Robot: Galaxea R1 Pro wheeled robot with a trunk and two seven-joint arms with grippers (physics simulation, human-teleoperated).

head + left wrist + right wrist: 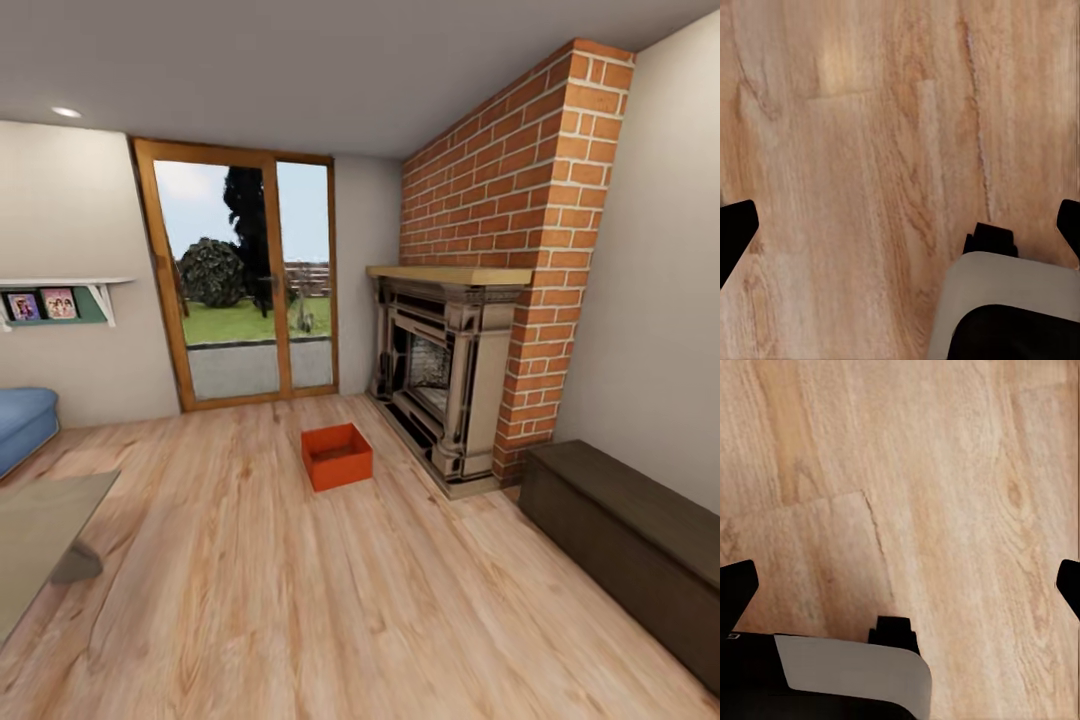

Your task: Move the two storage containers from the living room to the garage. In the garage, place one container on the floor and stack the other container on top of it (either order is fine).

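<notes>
One orange-red storage container [337,456] sits upright on the light wood-plank floor [300,600] of the living room, at about twelve o'clock from the robot — just beside the ornate fireplace [445,375], with the glass garden doors [245,280] beyond at eleven. Both wrist views look down on bare planks: the left gripper [900,225] and right gripper [900,585] each have jaws spread wide — holding nothing.

Head surveys room; wrists face wood floor [870,187] closely.

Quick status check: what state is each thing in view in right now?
storage container: upright on the wood floor, lidless, looks empty
glass garden doors: closed
fireplace: unlit
left hand: open, holding nothing
right hand: open, holding nothing
</notes>
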